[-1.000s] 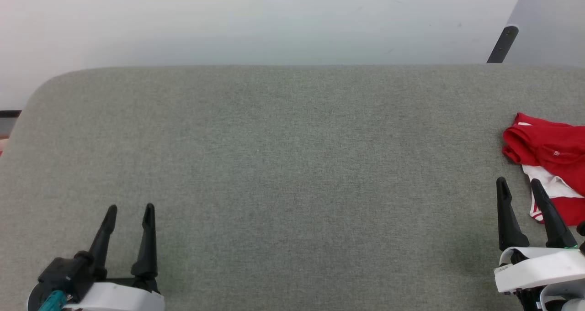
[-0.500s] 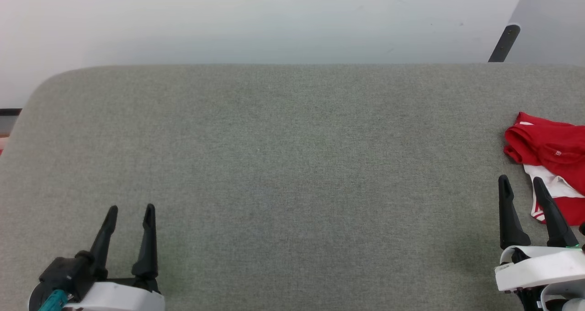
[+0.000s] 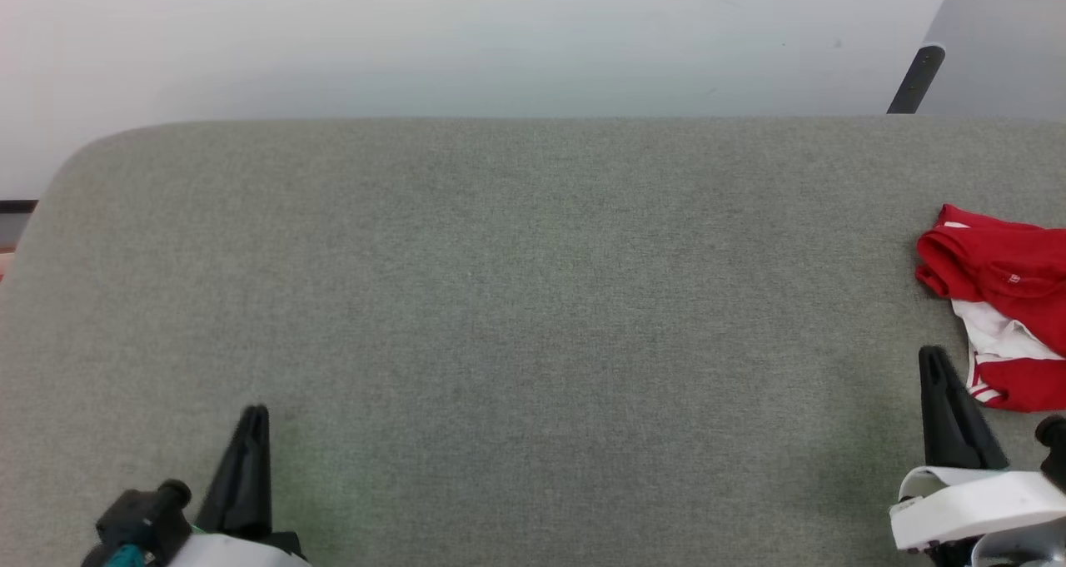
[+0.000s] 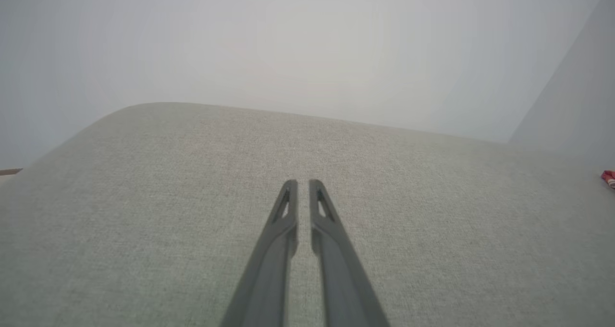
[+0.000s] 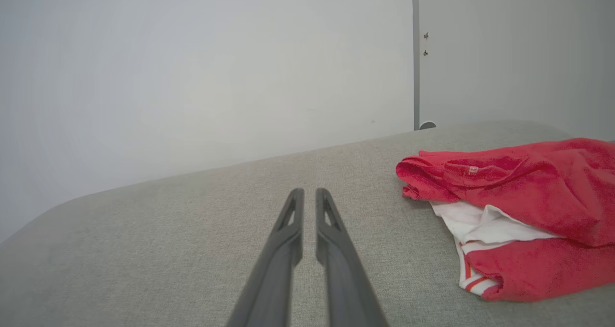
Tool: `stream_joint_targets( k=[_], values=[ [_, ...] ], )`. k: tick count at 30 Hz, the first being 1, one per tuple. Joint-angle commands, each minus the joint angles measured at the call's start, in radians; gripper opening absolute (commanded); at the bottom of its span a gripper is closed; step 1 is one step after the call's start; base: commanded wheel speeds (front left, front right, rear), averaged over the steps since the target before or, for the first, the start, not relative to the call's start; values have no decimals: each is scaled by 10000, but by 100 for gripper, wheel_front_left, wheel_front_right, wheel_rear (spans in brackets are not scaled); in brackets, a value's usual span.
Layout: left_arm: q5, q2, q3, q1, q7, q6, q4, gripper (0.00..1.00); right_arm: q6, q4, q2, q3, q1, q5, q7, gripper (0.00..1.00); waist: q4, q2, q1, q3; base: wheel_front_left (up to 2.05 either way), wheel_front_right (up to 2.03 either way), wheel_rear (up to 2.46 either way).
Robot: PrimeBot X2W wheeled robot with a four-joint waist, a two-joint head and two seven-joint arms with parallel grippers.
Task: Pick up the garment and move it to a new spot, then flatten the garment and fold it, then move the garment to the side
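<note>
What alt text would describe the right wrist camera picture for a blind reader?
A crumpled red jersey with white lining lies on a grey fabric surface, beside the robot's empty right pincer, whose two dark fingers are nearly together.

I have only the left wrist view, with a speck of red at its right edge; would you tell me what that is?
Observer: It is the garment, a crumpled red jersey with its white lining showing.
Operator: Thank you. Where is the right hand?
Observer: The right hand is over the grey table, beside the garment on its left, not touching it.
Operator: Is it holding anything?
Observer: No; its fingers are nearly together with nothing between them.
</note>
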Motion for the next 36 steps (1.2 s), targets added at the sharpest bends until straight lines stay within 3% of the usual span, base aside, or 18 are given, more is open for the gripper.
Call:
stream_joint_targets(
  k=[1,36],
  values=[
    [-93,-28,-5,11,24,0,36,0,0,47,13,-3,10,92,21,0,-1,0,0,-4,0,0,0],
    [-5425,-569,208,-479,1555,-9,329,0,-2,593,292,-244,-188,5216,1175,0,-74,0,0,-281,0,0,0]
  ],
)
